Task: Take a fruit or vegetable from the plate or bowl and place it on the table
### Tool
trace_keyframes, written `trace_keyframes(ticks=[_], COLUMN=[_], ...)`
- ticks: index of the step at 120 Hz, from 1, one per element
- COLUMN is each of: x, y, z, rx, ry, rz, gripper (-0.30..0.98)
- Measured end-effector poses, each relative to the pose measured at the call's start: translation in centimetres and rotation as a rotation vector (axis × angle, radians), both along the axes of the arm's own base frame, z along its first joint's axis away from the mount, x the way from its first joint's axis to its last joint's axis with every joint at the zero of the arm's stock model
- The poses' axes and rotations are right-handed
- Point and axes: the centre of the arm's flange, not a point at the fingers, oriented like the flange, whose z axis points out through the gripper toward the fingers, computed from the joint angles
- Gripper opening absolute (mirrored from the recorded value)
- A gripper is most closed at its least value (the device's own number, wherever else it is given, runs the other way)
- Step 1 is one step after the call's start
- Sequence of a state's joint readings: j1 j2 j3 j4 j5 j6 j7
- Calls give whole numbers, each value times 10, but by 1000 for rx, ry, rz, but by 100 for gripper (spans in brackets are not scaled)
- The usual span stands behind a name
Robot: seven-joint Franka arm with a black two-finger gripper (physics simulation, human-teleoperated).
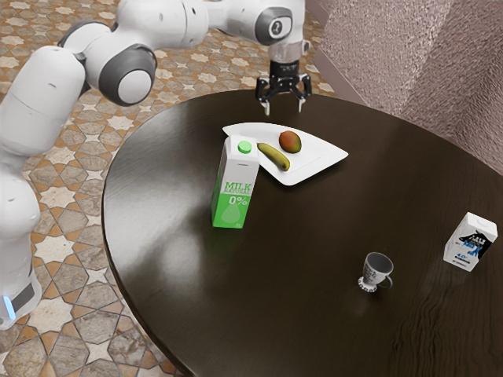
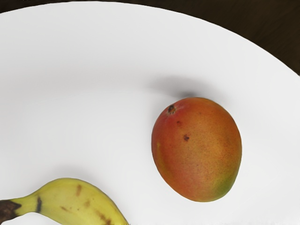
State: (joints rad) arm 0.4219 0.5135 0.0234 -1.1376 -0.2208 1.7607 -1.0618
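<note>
On the smooth white plate (image 1: 318,157), a curved yellow banana (image 1: 275,157) slants, stem toward the exterior view's upper left; the black two-finger gripper (image 1: 284,108) hangs higher, fingers spread; an oval red-orange mango (image 1: 290,141) lies lengthwise, slanting similarly.

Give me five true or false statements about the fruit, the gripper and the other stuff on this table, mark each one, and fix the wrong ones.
1. The banana and the mango both lie on the white plate. True.
2. The gripper is shut on the banana. False: it is open, with nothing between its fingers.
3. The mango is yellow all over. False: it is mostly red and orange, with a patch of green.
4. The milk carton with the green cap stands upright on the table. True.
5. The cup stands on the plate. False: it stands on the table, apart from the plate.
</note>
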Motion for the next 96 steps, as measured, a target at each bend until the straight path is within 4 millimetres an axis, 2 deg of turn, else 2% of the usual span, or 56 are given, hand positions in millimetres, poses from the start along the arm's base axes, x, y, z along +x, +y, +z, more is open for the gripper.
trace_keyframes(ticks=[41,74,96], x=[22,30,30], y=[-2,3,9], z=[-28,-55,-59], rx=[41,53,65], ry=[-40,-50,-62], rz=[-242,-347,-387], gripper=[69,69,69])
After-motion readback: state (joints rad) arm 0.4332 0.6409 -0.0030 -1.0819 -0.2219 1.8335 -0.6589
